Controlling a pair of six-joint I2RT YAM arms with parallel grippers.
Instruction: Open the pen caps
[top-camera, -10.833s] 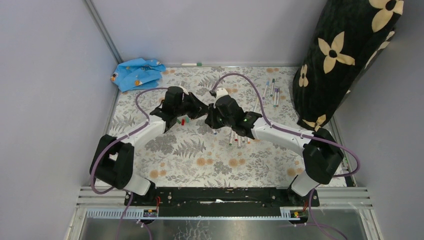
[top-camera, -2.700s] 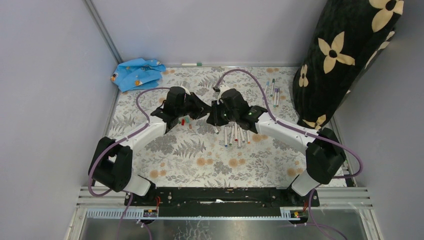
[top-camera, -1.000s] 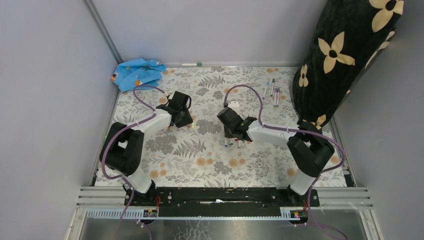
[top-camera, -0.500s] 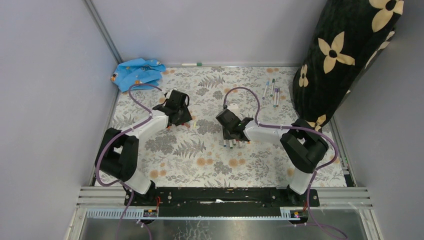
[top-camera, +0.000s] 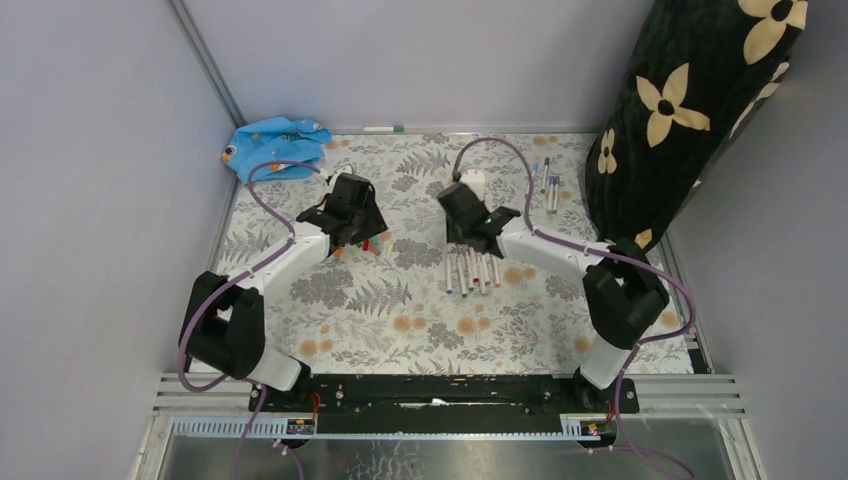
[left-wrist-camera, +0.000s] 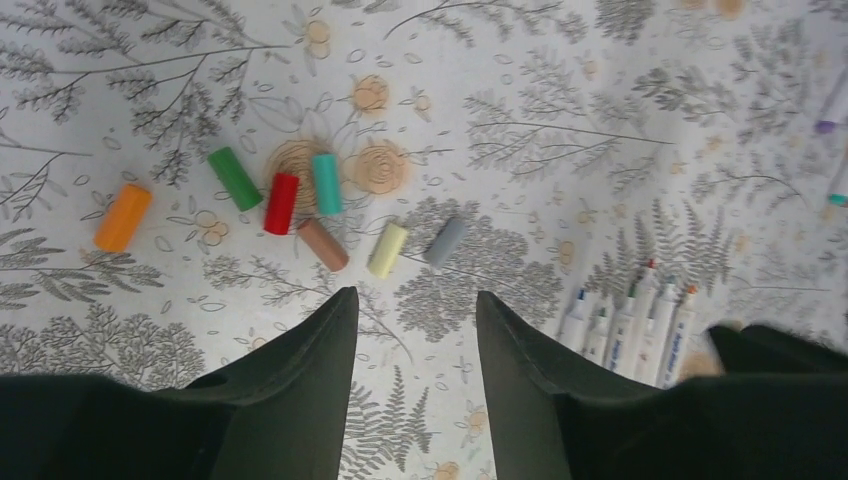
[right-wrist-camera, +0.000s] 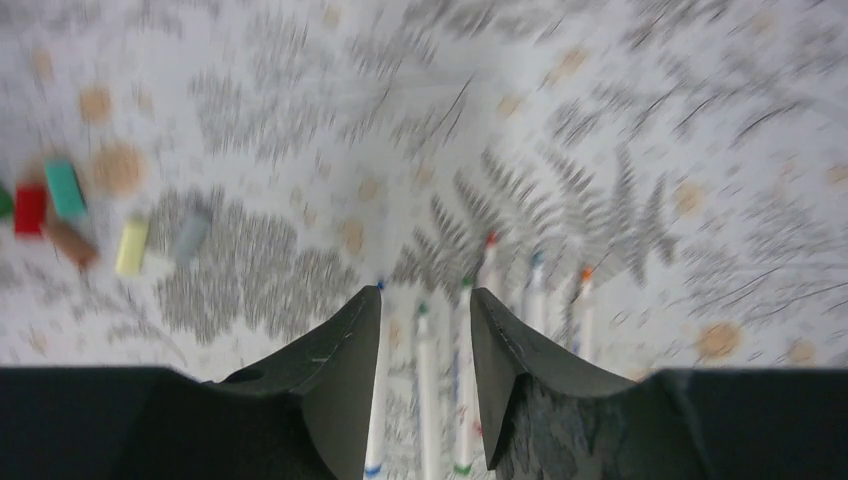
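Several loose pen caps (left-wrist-camera: 281, 203), orange, green, red, teal, brown, yellow and grey, lie on the flowered tablecloth just ahead of my left gripper (left-wrist-camera: 415, 295), which is open and empty. In the top view that gripper (top-camera: 358, 228) hovers over the caps (top-camera: 366, 243). A row of uncapped white pens (top-camera: 470, 272) lies mid-table. My right gripper (top-camera: 462, 238) is open and empty at the row's far end. In the blurred right wrist view its fingers (right-wrist-camera: 425, 290) straddle three of these pens (right-wrist-camera: 428, 390) from above.
Several capped pens (top-camera: 545, 180) lie at the far right beside a black flowered bag (top-camera: 690, 110). A blue cloth (top-camera: 275, 145) is bunched in the far left corner. One pen (top-camera: 383, 128) lies along the back wall. Purple cables loop above both arms.
Both grippers parted from the middle. In the last half second my right gripper drew away toward the far side, uncovering the pen row. The left gripper shifted too.
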